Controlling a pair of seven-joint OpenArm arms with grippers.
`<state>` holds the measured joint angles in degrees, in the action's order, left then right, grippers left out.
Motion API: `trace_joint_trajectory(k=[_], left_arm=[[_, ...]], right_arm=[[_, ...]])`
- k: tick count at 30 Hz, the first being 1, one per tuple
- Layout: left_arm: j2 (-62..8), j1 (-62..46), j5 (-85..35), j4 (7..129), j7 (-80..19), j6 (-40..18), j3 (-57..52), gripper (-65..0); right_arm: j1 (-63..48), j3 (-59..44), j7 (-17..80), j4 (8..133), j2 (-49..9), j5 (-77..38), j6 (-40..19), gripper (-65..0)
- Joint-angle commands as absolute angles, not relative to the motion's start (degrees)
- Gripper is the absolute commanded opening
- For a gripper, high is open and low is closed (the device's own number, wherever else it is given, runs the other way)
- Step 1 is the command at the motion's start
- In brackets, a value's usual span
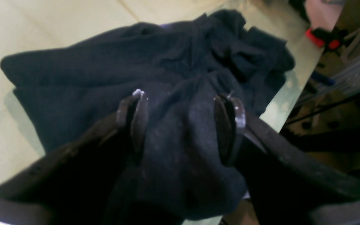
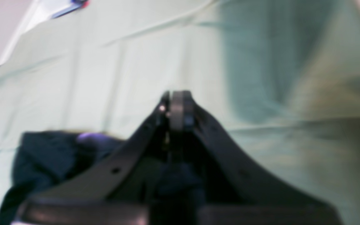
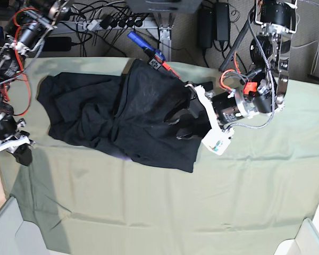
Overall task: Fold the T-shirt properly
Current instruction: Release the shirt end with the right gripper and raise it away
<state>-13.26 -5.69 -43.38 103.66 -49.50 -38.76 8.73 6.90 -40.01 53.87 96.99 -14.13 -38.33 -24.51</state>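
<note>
We count one T-shirt crumpled on one green table cloth. The left gripper is part open above the shirt, holding nothing; the right gripper is fully closed, holding nothing

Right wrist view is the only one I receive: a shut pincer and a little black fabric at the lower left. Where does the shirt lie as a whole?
Observer: The shirt lies crumpled, not yet folded, across the upper half of the green cloth in the base view.
Operator: Thank you. And what is the left pincer doing?
Observer: The left pincer is at the shirt's far end from yours. The space between its parted jaws is empty, with the fabric lying below, and it grips nothing.
</note>
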Motion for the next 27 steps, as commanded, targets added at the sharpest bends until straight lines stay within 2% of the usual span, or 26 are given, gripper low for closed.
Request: trace_joint_trajectory(k=[1,9,10,12,13,14,27], left_arm=[[-13.5,-4.95,-44.56,104.68,-48.56,-40.0,8.56,-28.0],[-13.47,-4.93,-44.77,104.68,-48.69,-40.0,8.56,-28.0],[-13.47,-4.93,-44.77,104.66,-48.69,-40.0,8.56,-28.0],[-13.5,-4.93,-44.75,104.68,-48.69,-40.0,8.56,-28.0],[-13.5,-4.93,-44.75,104.66,-48.69,-40.0,8.56,-28.0],[-13.5,-4.93,-44.75,104.66,-48.71,-40.0,8.56,-28.0],[-13.5,-4.93,-43.33,104.66,-48.66,-40.0,8.56,-28.0]], right_arm=[[7.27,-40.91,52.77,97.25,-16.21,-39.62,-28.49,-65.0],[5.21,-41.5,53.84,83.96,-20.99,-41.3,-28.32,-65.0],[5.21,-41.5,54.17,81.82,-21.52,-41.87,-28.32,-59.1],[5.19,-41.17,54.98,78.06,-22.83,-43.77,-28.34,-37.7],[5.21,-40.69,55.83,76.49,-23.46,-44.99,-28.38,-29.9],[5.19,-39.94,56.55,75.37,-24.03,-46.02,-28.51,-26.1],[5.17,-25.91,59.94,72.73,-24.88,-46.94,-28.47,-25.6]])
